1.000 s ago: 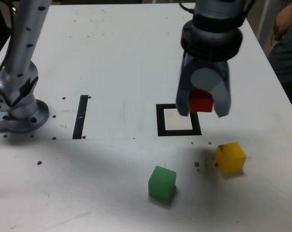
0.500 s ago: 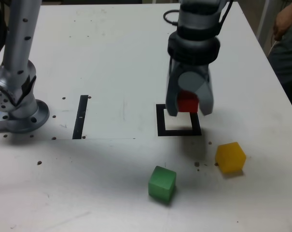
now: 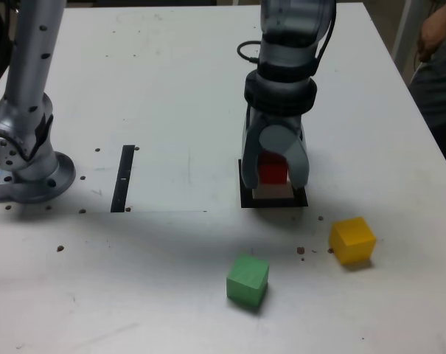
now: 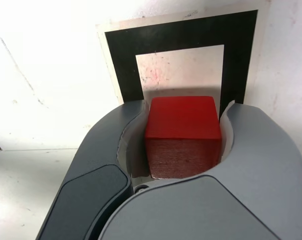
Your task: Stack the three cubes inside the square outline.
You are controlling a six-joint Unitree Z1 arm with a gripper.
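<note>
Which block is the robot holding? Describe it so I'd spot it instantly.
Find the grey arm's gripper hanging over the black square outline mid-table. Clamped between its jaws is the red cube. The green cube and yellow cube sit loose on the table, nearer the camera.

The gripper (image 3: 274, 168) covers much of the square outline (image 3: 246, 199) in the exterior view; whether the red cube (image 3: 273, 169) touches the table cannot be told. A person (image 3: 434, 55) is cut off at that view's right edge. The arm's base (image 3: 23, 173) runs off the left edge.
</note>
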